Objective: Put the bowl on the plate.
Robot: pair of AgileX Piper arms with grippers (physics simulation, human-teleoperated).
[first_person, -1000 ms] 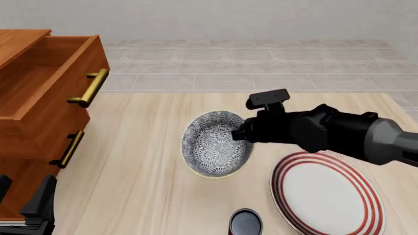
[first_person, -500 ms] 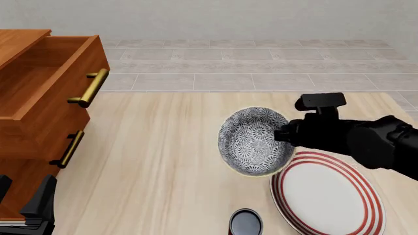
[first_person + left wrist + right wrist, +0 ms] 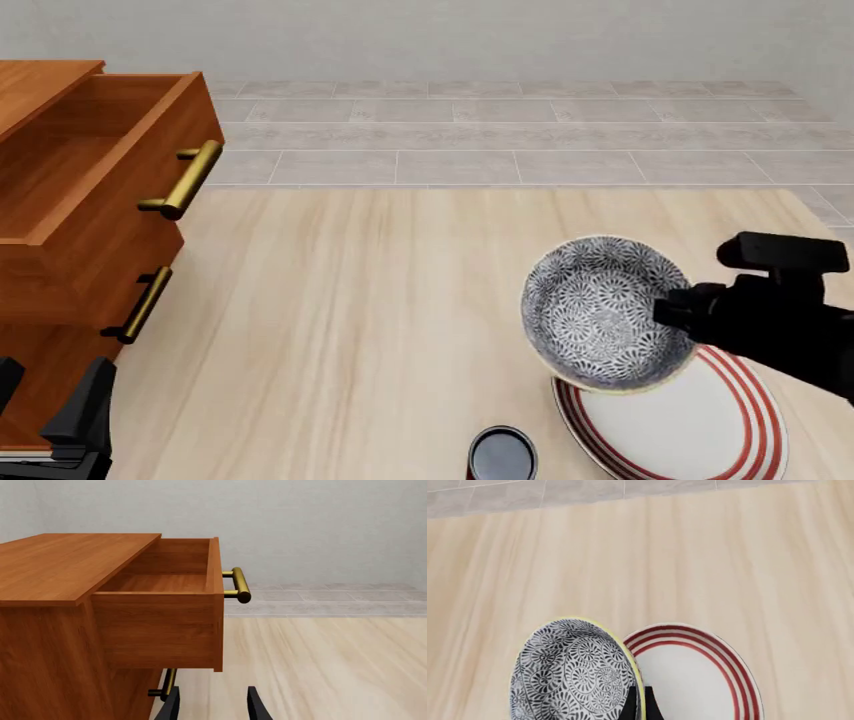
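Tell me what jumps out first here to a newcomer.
The patterned bowl, pinched at its rim by the right gripper, hangs over the left edge of the red-ringed plate at the table's right. On the left stands a wooden cabinet with its top drawer pulled open, and a small dark cup sits at the table's near edge.

- The bowl has a dense grey-and-white floral inside and a pale yellow rim.
- The plate is white with red rings.
- The cabinet is reddish-brown wood with brass handles.
- The table is pale wood grain.
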